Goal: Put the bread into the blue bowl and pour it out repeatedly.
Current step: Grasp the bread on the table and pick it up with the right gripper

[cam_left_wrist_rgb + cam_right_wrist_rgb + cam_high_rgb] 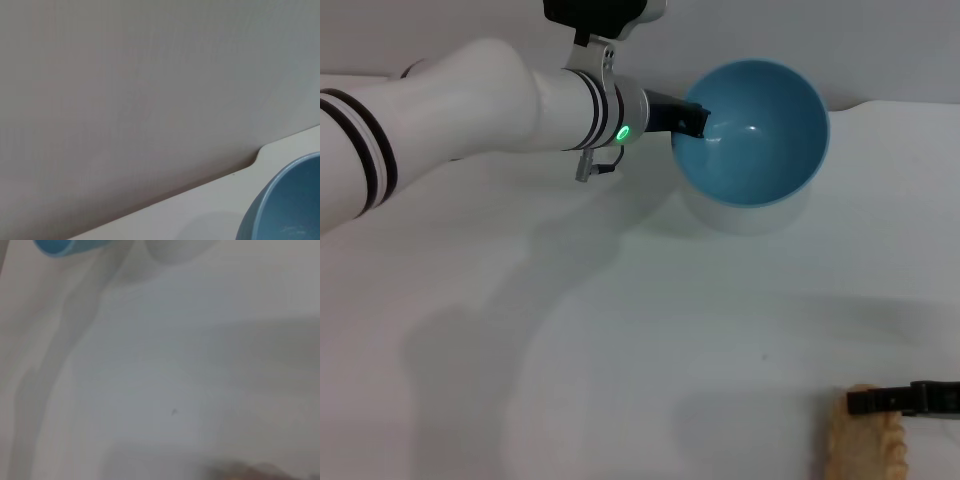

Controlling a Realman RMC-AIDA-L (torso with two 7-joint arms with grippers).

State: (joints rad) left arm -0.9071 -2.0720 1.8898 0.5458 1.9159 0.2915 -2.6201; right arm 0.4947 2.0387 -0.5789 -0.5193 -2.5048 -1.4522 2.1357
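1. bread lies at the near right corner of the head view, flat on the white surface, ridged tan top up, partly cut off by the picture's lower edge
2. my right end effector reaches in from the right edge, its dark fingers lying across the far end of the bread; i cannot tell whether they are clamped on it or only touching it
3. blue bowl is at the far side of the surface, well apart from the bread, tilted so its glossy inside faces the head camera; nothing shows inside it
4. a pale shape shows just under the bowl's lower edge, touching it in the view; i cannot tell what it is
5. my left end effector comes in from the left, its dark fingertip over the bowl's left rim and closed on it, one part inside the rim
6. a green light glows on my left wrist, just behind the end effector
7. my left wrist view shows only a curved piece of the blue bowl at one corner, the surface's edge beside it, and a plain grey wall behind
8. my right wrist view shows the bare surface, with a bit of the blue bowl far off at the picture's edge; the bread cannot be made out there
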